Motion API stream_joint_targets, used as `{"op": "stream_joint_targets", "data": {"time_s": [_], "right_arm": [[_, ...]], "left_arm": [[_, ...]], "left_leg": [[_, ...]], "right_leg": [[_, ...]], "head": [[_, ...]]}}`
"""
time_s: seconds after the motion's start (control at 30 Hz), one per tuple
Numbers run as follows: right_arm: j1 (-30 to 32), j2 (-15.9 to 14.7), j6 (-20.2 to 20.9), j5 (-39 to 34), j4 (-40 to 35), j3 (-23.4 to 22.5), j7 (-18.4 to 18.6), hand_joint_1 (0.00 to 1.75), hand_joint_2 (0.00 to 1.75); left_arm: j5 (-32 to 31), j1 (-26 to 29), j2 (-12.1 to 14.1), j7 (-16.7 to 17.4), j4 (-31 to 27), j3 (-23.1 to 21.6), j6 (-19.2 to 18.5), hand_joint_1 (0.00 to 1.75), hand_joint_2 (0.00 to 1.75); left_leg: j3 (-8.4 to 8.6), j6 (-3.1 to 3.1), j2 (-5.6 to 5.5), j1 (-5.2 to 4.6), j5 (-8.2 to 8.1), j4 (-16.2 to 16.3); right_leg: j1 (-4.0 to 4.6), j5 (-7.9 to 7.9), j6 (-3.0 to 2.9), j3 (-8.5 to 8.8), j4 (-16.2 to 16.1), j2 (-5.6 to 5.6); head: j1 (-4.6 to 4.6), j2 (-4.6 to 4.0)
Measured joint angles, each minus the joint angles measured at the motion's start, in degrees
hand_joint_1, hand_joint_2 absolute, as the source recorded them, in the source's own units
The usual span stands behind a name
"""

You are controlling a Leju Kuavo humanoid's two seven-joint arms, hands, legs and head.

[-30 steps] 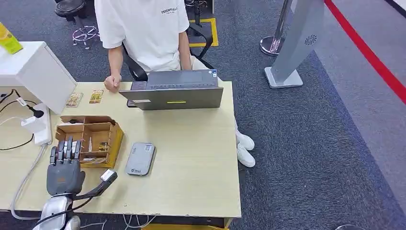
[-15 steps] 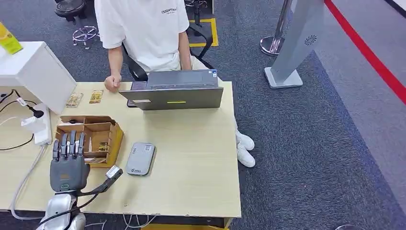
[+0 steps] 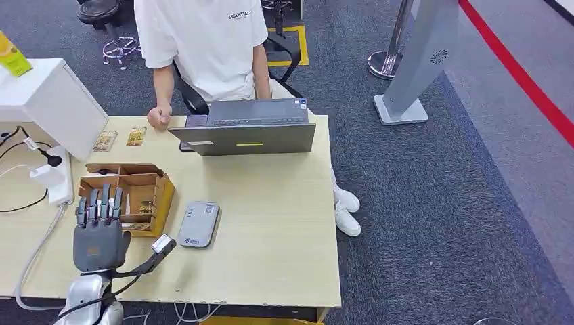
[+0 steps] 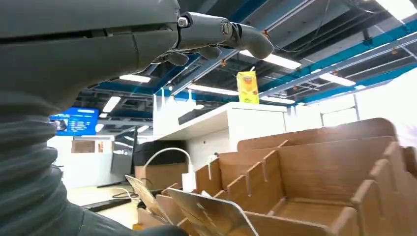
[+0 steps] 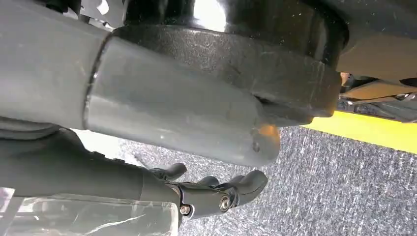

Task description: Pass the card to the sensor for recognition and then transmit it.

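A brown cardboard box (image 3: pixel 156 186) with compartments stands on the left of the table, with cards (image 3: pixel 143 206) in it. My left hand (image 3: pixel 101 233) hovers at its near edge, fingers stretched over the box and thumb pointing right, holding nothing. In the left wrist view a card (image 4: pixel 206 214) leans in a near compartment of the box (image 4: pixel 314 167), below my spread fingers (image 4: pixel 236 34). The grey flat sensor (image 3: pixel 198 224) lies just right of the box. My right hand (image 5: pixel 211 191) hangs beside my body with outstretched fingers, holding nothing.
A person in a white shirt (image 3: pixel 203 40) sits behind a grey laptop (image 3: pixel 250 132), one hand (image 3: pixel 159 116) on the table. Two cards (image 3: pixel 120 139) lie at the far left. A white cabinet (image 3: pixel 47 101) and a power strip (image 3: pixel 51 177) with cables stand left.
My left hand has shifted a little to the right and forward, its fingers reaching further over the box's near edge. Nothing else has moved.
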Motion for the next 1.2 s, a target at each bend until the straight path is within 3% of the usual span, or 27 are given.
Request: {"op": "stream_joint_targets", "data": {"time_s": [0.77,1.2], "right_arm": [[-0.12,0.00,0.00,-0.28,0.00,0.92,0.00,0.00,0.00],[-0.12,0.00,0.00,-1.03,0.00,1.01,0.00,0.00,0.00]], "left_arm": [[0.44,0.47,-0.83,-0.31,0.15,-2.91,-0.35,0.00,1.75],[1.00,0.08,-0.83,3.12,0.50,-2.93,-6.67,0.00,1.75]], "left_leg": [[-0.01,0.00,0.00,0.00,0.00,0.01],[0.00,0.00,0.00,0.00,0.00,0.01]], "right_leg": [[0.00,0.00,0.00,0.00,0.00,0.00],[0.00,0.00,0.00,0.00,0.00,0.00]], "head": [[0.00,-0.02],[0.00,0.00]]}}
